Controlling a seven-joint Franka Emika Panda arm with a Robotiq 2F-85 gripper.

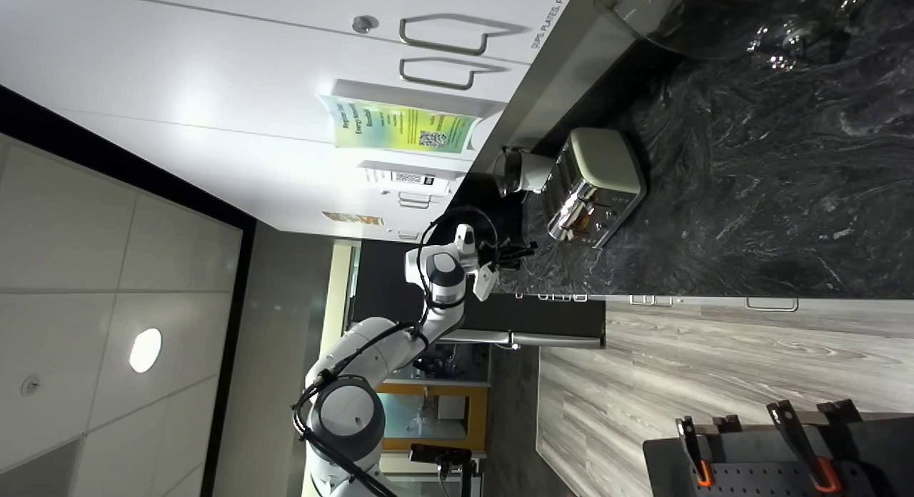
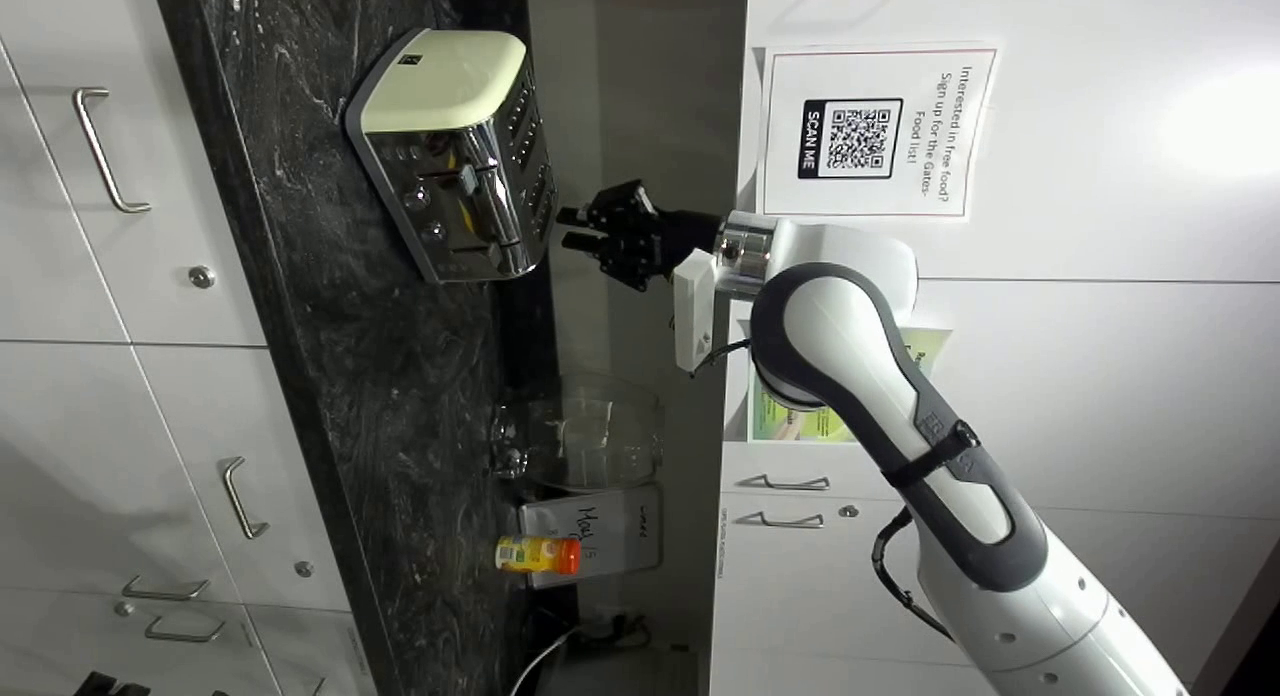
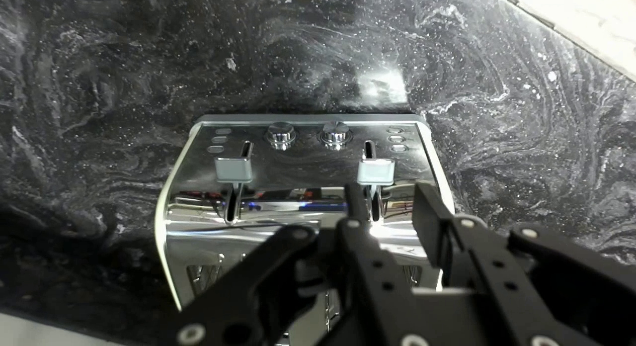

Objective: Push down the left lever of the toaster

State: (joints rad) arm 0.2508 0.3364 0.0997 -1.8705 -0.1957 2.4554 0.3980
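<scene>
The toaster [image 1: 607, 161] has cream sides and a shiny chrome face; it stands on a dark marbled counter and also shows in an exterior view [image 2: 445, 86]. In the wrist view its chrome front [image 3: 298, 167] carries two pale lever knobs: a left lever [image 3: 234, 170] and a right lever [image 3: 375, 172], both partway along their slots. My gripper [image 3: 387, 189] is open and empty, its black fingertips appearing on both sides of the right-hand lever's slot. In an exterior view the gripper [image 2: 570, 229] hangs above the toaster, apart from it. It also shows in an exterior view [image 1: 530, 248].
Both exterior views are turned on their side. A clear glass vessel [image 2: 590, 431], a yellow bottle with an orange cap [image 2: 538, 554] and a small whiteboard [image 2: 630, 526] stand along the counter. White wall cabinets [image 1: 235, 68] hang above. A white appliance [image 1: 532, 172] is beside the toaster.
</scene>
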